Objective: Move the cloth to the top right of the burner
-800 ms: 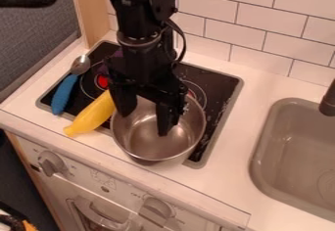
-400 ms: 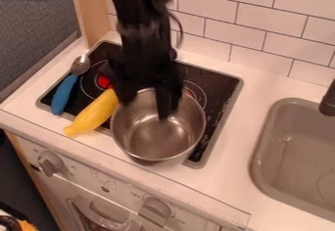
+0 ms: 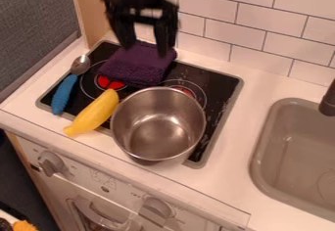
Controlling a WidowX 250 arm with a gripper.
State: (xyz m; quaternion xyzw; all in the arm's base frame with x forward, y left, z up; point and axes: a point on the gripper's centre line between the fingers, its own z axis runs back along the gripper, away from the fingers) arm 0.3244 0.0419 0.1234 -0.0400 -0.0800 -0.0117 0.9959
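Hand (image 3: 145, 50) has left the pot (image 3: 157, 132) (yellow vegetable (image 3: 95, 113) just beside it).

Below me is a white, smooth counter (image 3: 252, 85) with a grey, rounded sink (image 3: 256, 157) let into it. A black, grey-rimmed stovetop (image 3: 221, 85) is set in it too, red patches marked inside its rings. On that I see a folded, dark purple cloth (image 3: 138, 67) at the back, a blue-handled metal spoon (image 3: 63, 94) along one side, a yellow, elongated object (image 3: 95, 113) reaching over the front rim, and an upright, round steel pot (image 3: 157, 127).
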